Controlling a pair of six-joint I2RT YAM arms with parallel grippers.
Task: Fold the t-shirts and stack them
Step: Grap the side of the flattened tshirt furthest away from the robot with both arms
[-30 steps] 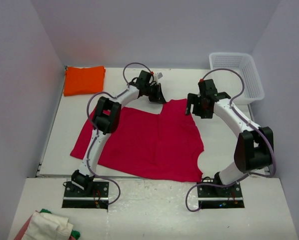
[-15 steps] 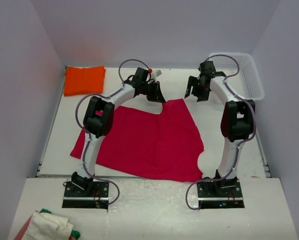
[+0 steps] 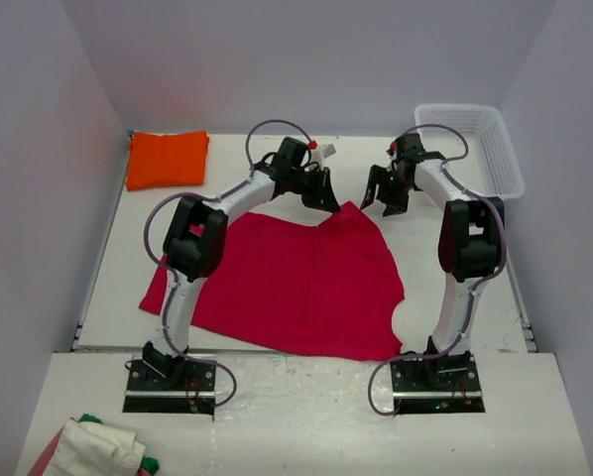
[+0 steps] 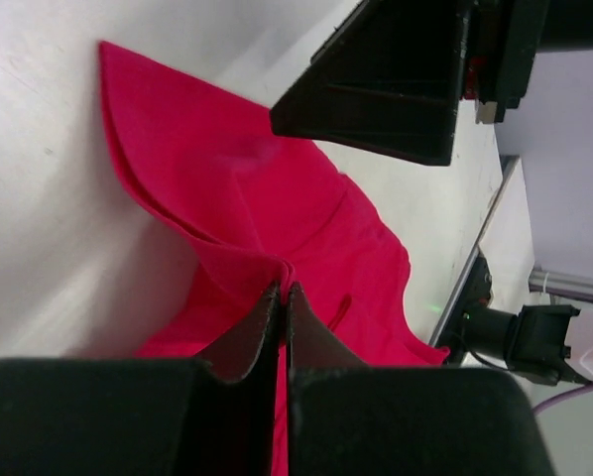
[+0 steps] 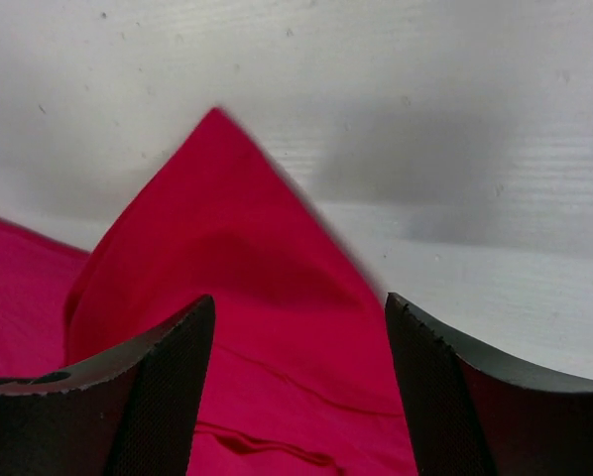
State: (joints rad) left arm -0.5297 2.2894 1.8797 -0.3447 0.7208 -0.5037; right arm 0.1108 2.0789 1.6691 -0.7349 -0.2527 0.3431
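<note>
The crimson-red t-shirt (image 3: pixel 296 283) lies spread over the middle of the table. My left gripper (image 3: pixel 323 195) is shut on a fold of its far edge, and the pinched cloth (image 4: pixel 247 268) rises into a ridge at the fingertips (image 4: pixel 282 295). My right gripper (image 3: pixel 378 191) hovers open just right of it, over the shirt's far right corner (image 5: pixel 227 248). That corner points away between the two spread fingers (image 5: pixel 168 367). The bright orange t-shirt (image 3: pixel 167 159) rests folded at the back left.
A white mesh basket (image 3: pixel 472 149) stands at the back right corner. A heap of white and coloured cloth (image 3: pixel 93 451) lies in front of the left base. Walls close in on three sides.
My right gripper swung back toward the far edge, then came left and down over the red shirt's corner, jaws narrowing a little. The left gripper shifted slightly right with the pinched edge.
</note>
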